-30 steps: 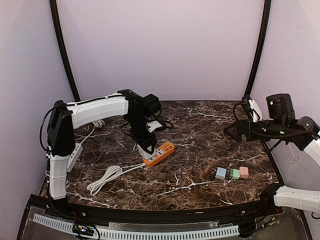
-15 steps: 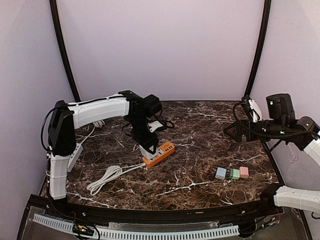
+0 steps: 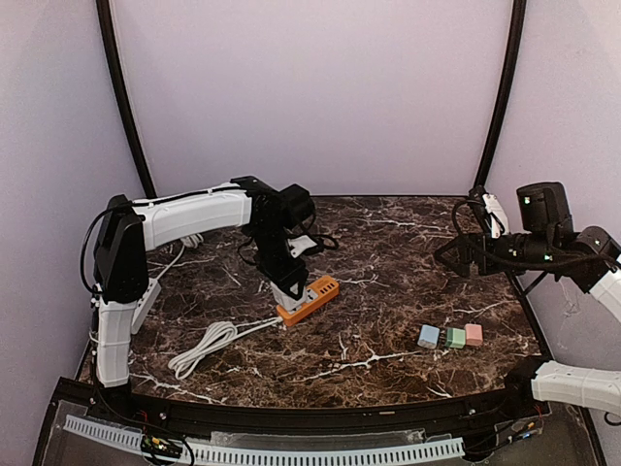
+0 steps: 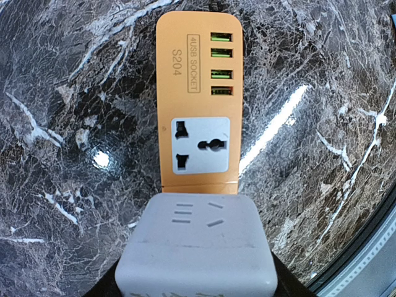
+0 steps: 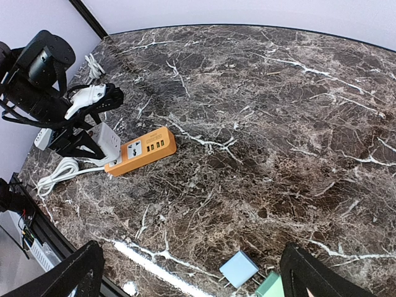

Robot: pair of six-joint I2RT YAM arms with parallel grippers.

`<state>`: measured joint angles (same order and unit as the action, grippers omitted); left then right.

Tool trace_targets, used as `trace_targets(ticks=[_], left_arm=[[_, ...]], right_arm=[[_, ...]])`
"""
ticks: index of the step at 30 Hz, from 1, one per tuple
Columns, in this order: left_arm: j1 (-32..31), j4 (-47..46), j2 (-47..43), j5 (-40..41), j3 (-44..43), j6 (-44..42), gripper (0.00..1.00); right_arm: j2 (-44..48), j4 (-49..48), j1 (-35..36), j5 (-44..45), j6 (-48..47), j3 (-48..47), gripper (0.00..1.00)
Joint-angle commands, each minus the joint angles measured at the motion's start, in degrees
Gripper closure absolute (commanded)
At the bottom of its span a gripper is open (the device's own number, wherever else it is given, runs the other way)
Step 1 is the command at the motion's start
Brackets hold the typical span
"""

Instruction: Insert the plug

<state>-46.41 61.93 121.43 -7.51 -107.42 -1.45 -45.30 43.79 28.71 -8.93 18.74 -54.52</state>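
An orange power strip [image 3: 312, 296] lies on the marble table [image 3: 388, 243], with several USB ports and one free universal socket [image 4: 200, 145] facing up. My left gripper [image 3: 282, 284] is shut on a white cube-shaped plug [image 4: 197, 244] and holds it upright over the strip's near end [image 4: 198, 93], by the white cable. Whether its pins are in the strip is hidden. The right wrist view shows the plug [image 5: 105, 139] at that end of the strip [image 5: 141, 150]. My right gripper [image 3: 456, 254] is open and empty, raised at the right side [image 5: 195, 275].
Three small plug adapters, blue [image 3: 428, 336], green [image 3: 455, 338] and pink [image 3: 473, 334], lie in a row at the front right. The strip's white cable [image 3: 204, 348] is coiled at the front left. Another white strip [image 3: 146, 299] lies by the left arm base.
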Motion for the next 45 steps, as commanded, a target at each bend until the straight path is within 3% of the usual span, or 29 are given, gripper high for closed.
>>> trace_targets(ticks=[1,17,38,45], left_arm=[[-0.14,2.76,0.48,1.84,-0.42,-0.29,0.99],[0.23,5.11,0.49,5.01,-1.23,-2.8,0.99],[0.12,1.54,1.25,-1.61,2.51,1.18,0.99],[-1.13,3.81,1.18,2.36,2.03,0.3,0.99]], right_arm=[[0.8,-0.03,-0.19,0.3,0.33,-0.69,0.01],[1.6,0.82,-0.14,0.33,1.4,-0.49,0.01],[2.14,1.35,-0.15,-0.36,2.4,-0.01,0.01],[2.12,1.87,-0.14,-0.19,1.91,-0.38,0.01]])
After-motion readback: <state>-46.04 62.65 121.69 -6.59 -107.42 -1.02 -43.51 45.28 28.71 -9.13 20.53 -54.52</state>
